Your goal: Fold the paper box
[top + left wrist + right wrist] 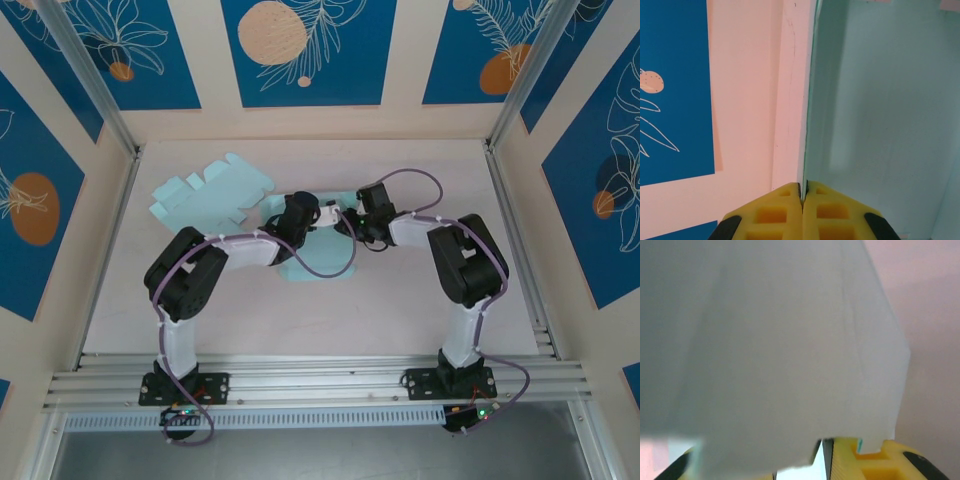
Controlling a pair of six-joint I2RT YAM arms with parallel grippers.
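Note:
The pale mint paper box lies part-folded at the middle of the table, under both grippers. My left gripper is shut on a thin upright panel of the box; the yellow fingertips pinch its edge, with the left gripper at the panel's top. My right gripper meets the box from the right. In the right wrist view a box flap drapes over the right gripper, whose yellow fingers stand a small way apart. The flap hides most of the left finger.
A second flat die-cut mint sheet lies at the back left of the table. Walls with blue panels enclose the table on three sides. An aluminium rail runs along the near edge by the arm bases.

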